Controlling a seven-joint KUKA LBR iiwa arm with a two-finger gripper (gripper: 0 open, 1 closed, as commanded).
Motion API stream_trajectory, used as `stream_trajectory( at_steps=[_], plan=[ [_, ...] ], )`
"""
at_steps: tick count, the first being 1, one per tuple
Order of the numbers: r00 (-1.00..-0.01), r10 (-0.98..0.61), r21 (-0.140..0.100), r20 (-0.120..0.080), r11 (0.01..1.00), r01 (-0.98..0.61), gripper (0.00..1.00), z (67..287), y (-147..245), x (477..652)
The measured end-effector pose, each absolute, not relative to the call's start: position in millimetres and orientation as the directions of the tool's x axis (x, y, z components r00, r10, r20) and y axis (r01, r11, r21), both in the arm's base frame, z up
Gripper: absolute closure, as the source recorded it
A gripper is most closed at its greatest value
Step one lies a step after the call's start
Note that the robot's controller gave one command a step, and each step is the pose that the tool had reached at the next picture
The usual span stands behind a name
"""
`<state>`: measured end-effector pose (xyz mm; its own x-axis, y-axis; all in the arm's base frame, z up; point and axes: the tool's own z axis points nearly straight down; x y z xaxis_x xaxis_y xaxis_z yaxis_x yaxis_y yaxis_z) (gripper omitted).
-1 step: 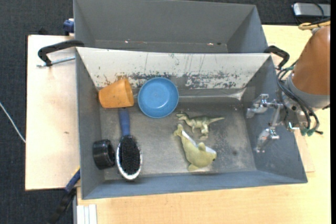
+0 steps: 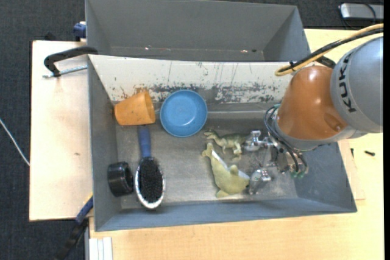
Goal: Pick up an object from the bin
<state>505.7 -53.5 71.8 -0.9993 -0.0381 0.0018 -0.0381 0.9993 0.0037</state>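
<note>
Gripper (image 2: 256, 160) low at the bin's (image 2: 100, 143) front right, fingers apart.
Pale green rubber toy (image 2: 226, 178) lies just beside it. Risk: an off-centre close nudges it away or snags the smaller green figure (image 2: 223, 143).

The only writing that can be read is on the robot's grey arm link (image 2: 364, 79), at three o'clock in the camera view. Large black capitals there spell "KUKA". They are turned on their side and stand on the rounded casing just beside the orange cover (image 2: 311, 103).
</note>
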Motion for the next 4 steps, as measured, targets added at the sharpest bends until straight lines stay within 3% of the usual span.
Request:
stream_trajectory(
  at_steps=[1,2,3,4],
  plan=[
    [-0.999,-0.035,0.0,-0.002,0.999,-0.035,1.0,75,-57,506.5],
    [-0.995,-0.101,-0.003,-0.016,0.995,-0.101,1.0,229,-67,538.5],
    [-0.995,-0.102,-0.001,-0.006,0.995,-0.102,0.0,224,-67,536.4],
    [-0.988,-0.154,-0.006,-0.02,0.988,-0.154,0.0,102,-42,535.9]
  ],
)
